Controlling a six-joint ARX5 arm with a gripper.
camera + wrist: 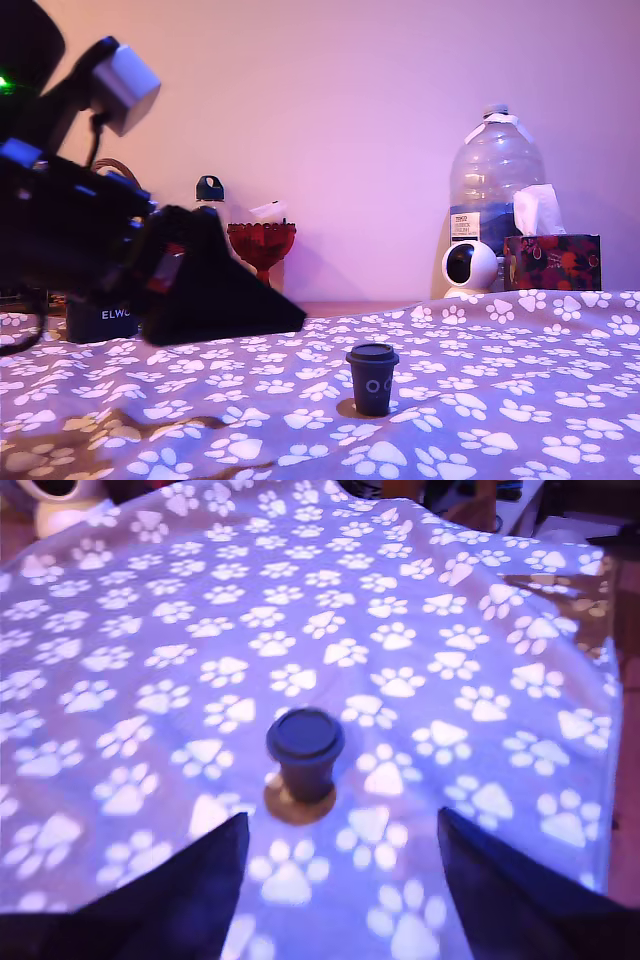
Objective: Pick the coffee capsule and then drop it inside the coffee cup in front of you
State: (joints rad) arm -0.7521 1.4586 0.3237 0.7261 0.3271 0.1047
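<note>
The coffee capsule [372, 378] is a tiny dark blue tub with a wider lid, standing upright on the paw-print cloth right of centre in the exterior view. The wrist view shows the capsule [305, 750] just ahead of the two dark fingers [190, 900], nearer the left one but beyond their tips. My gripper [285, 318] [342, 818] is open and holds nothing; it hovers low over the cloth, to the exterior view's left of the capsule. The coffee cup [100, 322], dark with white "ELWO" letters showing, stands at the far left, mostly hidden behind my arm.
A red glass goblet [262, 245] and a small blue-capped bottle [209, 190] stand behind the gripper. At the back right are a large water bottle [495, 180], a white round camera [470, 268] [60, 505] and a tissue box [552, 260]. The cloth's edge [612, 780] drops off nearby.
</note>
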